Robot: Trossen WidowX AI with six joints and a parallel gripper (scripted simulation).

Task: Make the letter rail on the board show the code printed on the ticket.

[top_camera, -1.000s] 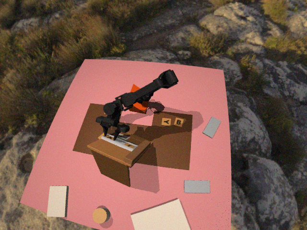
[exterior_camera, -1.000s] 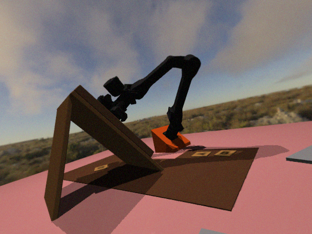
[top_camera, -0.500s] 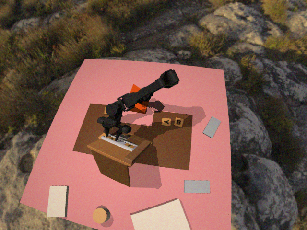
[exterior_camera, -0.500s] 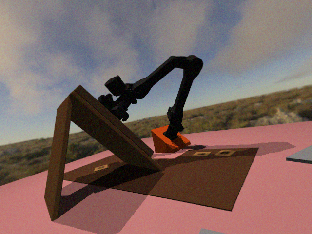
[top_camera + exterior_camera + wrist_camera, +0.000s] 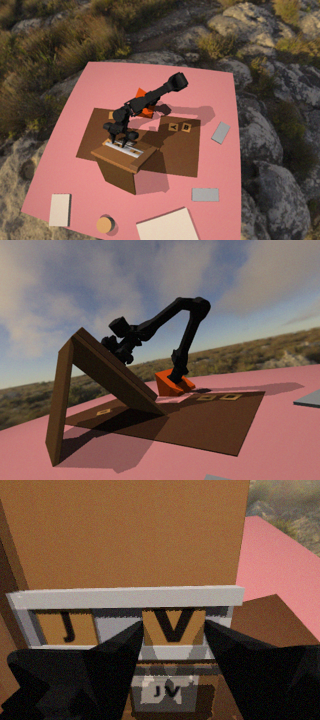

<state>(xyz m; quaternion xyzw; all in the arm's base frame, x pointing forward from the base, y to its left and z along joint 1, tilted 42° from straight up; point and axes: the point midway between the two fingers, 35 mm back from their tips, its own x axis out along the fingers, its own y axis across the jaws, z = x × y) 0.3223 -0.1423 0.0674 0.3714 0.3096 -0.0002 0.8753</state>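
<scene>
Shows dull black nearly all over, with slim, angular links [image 5: 155, 96] [image 5: 165, 316] thickening into a bulky, rounded elbow [image 5: 178, 81] [image 5: 201, 307]. Carries a stubby, drum-like block [image 5: 119, 115] [image 5: 119, 327] above black fingers [image 5: 124, 142] [image 5: 129, 358], broad at the root and tapering towards narrow tips. Has a bright orange, wedge-shaped base [image 5: 139, 93] [image 5: 164, 385] with sloping faces and crisp edges.

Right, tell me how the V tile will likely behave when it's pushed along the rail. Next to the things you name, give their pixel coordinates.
The V tile [image 5: 174, 627] looks flat and rigid, so it probably won't bend. It sits between the rail's two pale strips [image 5: 125, 597], which should guide it and make tipping unlikely. With bare rail before the J tile [image 5: 67, 628], it will likely slide fairly freely.
</scene>
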